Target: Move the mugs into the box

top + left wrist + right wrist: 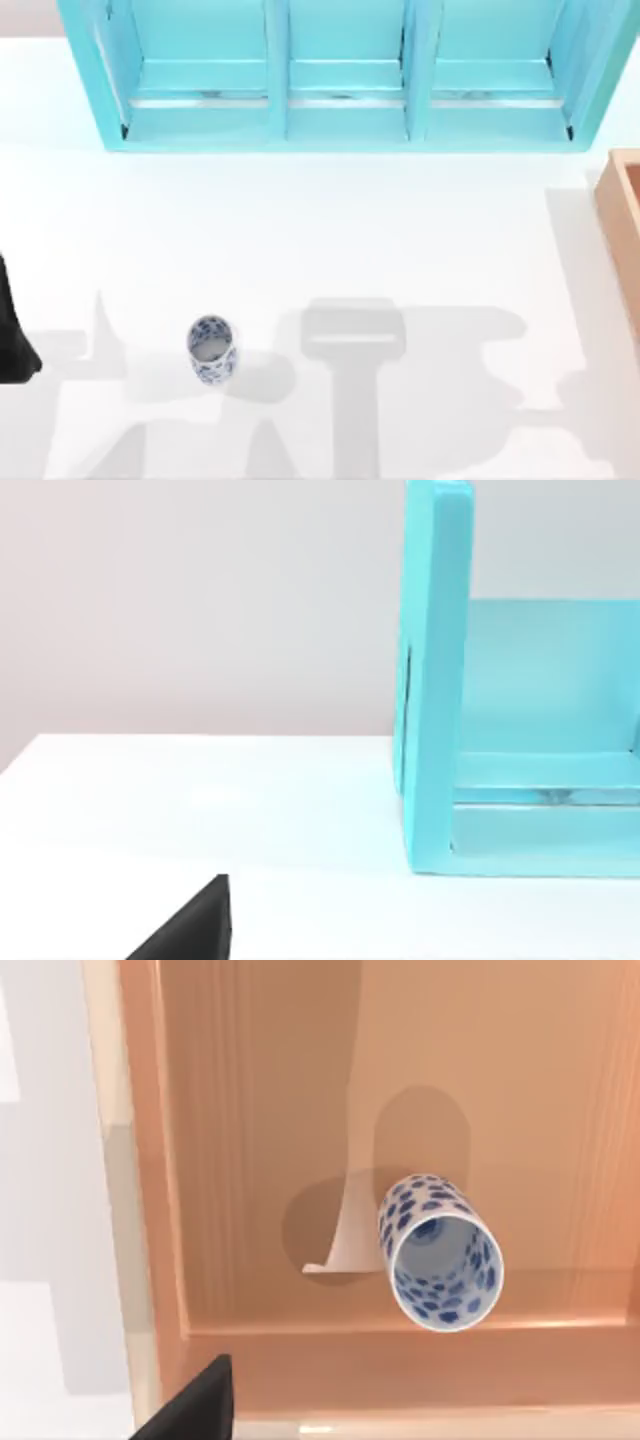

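One white mug with blue flowers (211, 350) stands upright on the white table, left of the middle and towards the front. A second patterned mug (440, 1252) rests inside the tan wooden box (250, 1110), close to one wall and free of any grip. My right gripper hangs above the box, open, with one dark finger (195, 1405) at the edge of its wrist view. The box (622, 225) sits at the table's right edge. My left arm (12, 335) is parked at the left edge, gripper open, one finger (190, 930) in sight, well left of the table mug.
A large turquoise shelf unit (340, 90) with three bays spans the back of the table; its side panel (435, 680) looms near the left wrist. White tabletop lies between the mug and the box.
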Action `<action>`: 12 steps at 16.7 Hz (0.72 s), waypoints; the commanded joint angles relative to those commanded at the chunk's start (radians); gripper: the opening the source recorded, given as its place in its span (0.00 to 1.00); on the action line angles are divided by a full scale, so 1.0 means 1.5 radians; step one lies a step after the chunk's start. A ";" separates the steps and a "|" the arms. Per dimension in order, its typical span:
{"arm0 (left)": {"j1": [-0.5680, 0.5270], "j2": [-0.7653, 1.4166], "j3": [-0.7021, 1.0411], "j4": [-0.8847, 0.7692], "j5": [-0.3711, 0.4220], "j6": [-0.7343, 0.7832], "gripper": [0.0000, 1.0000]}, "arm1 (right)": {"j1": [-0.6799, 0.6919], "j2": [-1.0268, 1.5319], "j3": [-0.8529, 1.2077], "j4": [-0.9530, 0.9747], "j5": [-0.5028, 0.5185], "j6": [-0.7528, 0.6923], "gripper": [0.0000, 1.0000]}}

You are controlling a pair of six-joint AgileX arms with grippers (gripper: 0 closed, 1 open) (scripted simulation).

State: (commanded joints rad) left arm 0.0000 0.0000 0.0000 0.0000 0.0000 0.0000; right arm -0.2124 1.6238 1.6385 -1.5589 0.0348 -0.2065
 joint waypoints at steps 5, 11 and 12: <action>0.000 0.000 0.000 0.000 0.000 0.000 1.00 | 0.307 0.205 0.220 -0.019 0.053 0.285 1.00; 0.000 0.000 0.000 0.000 0.000 0.000 1.00 | 0.684 0.470 0.477 -0.037 0.111 0.640 1.00; 0.000 0.000 0.000 0.000 0.000 0.000 1.00 | 0.726 0.505 0.516 -0.034 0.119 0.687 1.00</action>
State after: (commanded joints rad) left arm 0.0000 0.0000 0.0000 0.0000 0.0000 0.0000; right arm 0.8772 2.3812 2.4125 -1.6106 0.2136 0.8237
